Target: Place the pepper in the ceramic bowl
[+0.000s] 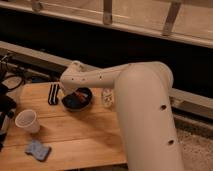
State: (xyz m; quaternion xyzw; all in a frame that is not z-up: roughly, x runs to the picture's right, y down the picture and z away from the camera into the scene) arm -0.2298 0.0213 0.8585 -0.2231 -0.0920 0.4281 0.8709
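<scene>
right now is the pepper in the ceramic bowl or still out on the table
In: the pepper shows red-orange inside the ceramic bowl rim, with the gripper directly over it.

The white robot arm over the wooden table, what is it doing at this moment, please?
The white robot arm reaches over the wooden table, with its gripper down at the round black ceramic bowl. A small red-orange pepper shows at the bowl's mouth. A white paper cup and a blue sponge lie nearer the front edge.

White paper cup (27, 120), blue sponge (38, 149), pale shaker bottle (107, 97) on wooden table (75, 135)
</scene>
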